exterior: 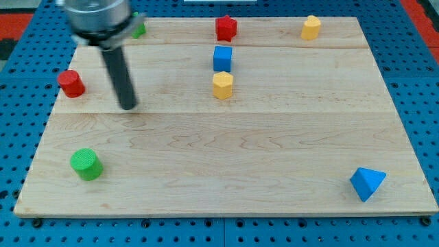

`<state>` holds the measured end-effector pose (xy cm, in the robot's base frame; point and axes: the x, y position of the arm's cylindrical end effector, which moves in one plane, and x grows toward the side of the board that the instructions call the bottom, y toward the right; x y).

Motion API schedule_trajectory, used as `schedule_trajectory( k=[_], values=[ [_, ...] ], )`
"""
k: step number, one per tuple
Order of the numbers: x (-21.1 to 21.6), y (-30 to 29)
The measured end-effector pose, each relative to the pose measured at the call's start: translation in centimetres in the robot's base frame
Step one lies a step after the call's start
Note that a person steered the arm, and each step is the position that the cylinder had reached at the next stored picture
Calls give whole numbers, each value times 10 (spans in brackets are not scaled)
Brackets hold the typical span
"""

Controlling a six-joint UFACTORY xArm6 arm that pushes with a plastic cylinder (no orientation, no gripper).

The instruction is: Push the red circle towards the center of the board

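Note:
The red circle [70,83] is a short red cylinder near the left edge of the wooden board [226,158]. My tip [127,106] rests on the board to the right of the red circle and slightly lower, with a clear gap between them. The rod rises up and to the left to the arm's grey end at the view's top left.
A green cylinder [86,164] sits at lower left. A green block [139,29] is partly hidden behind the arm at the top. A red star-like block [226,28], blue cube [222,58] and yellow block [222,85] line up top centre. Another yellow block [311,27] sits top right, a blue triangle [367,182] lower right.

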<state>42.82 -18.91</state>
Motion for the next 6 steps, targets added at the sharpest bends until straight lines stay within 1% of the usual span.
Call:
schedule_trajectory(
  k=[1, 2, 3, 4, 5, 6],
  values=[
    [0, -104],
    [-9, -111],
    [-56, -70],
    [-76, -73],
    [-97, -61],
    [-87, -9]
  ],
)
